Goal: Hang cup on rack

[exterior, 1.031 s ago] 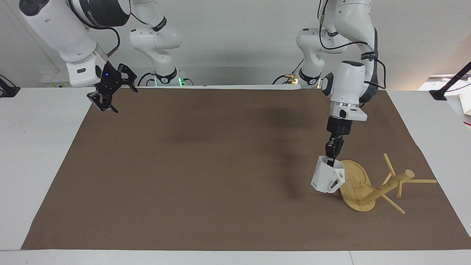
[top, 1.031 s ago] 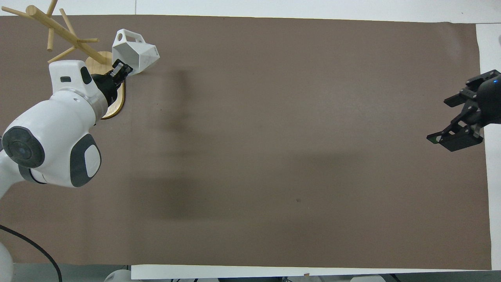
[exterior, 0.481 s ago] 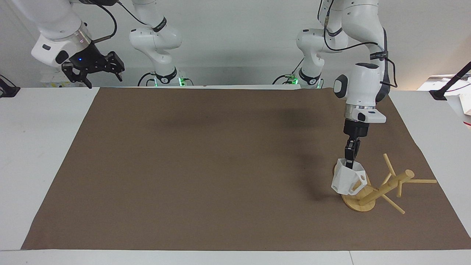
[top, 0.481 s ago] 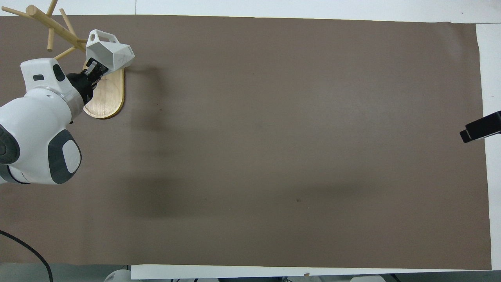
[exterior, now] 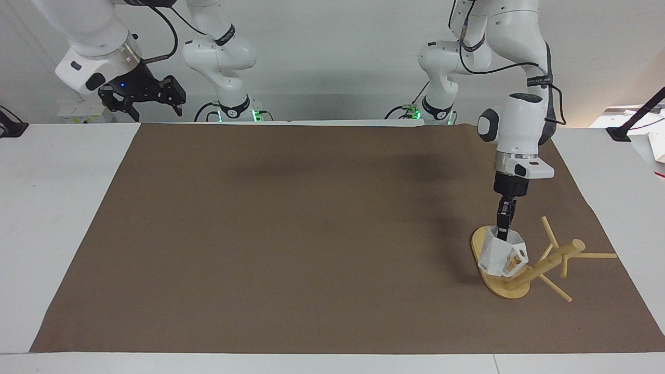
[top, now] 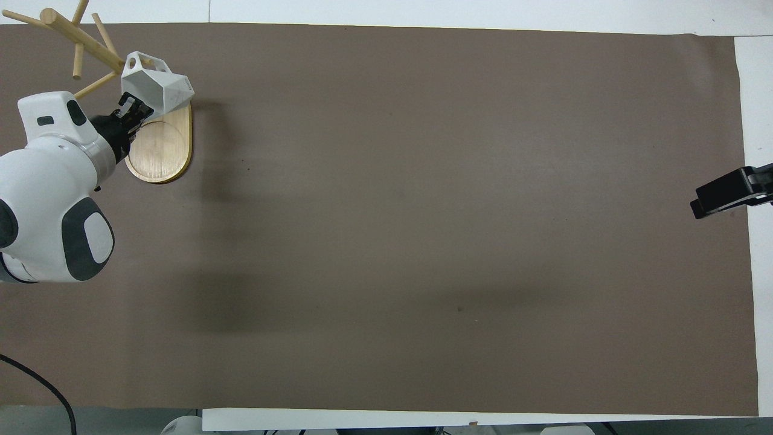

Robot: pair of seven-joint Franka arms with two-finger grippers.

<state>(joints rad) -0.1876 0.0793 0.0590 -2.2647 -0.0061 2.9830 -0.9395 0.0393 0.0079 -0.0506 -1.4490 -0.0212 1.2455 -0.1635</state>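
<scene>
One peg is all I am aiming for: left gripper [exterior: 502, 235] is pinching the cup [exterior: 500, 256] by its rim over the rack [exterior: 550, 259], so I am lining up the handle hole. Right gripper [exterior: 143, 96] is waiting, fingers open.

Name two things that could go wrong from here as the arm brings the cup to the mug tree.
1. The left gripper pinches only the rim of the cup, so it could twist or slip as the handle meets a peg.
2. The rack stands upright on its base; a push from the cup might shift or tip it.
</scene>
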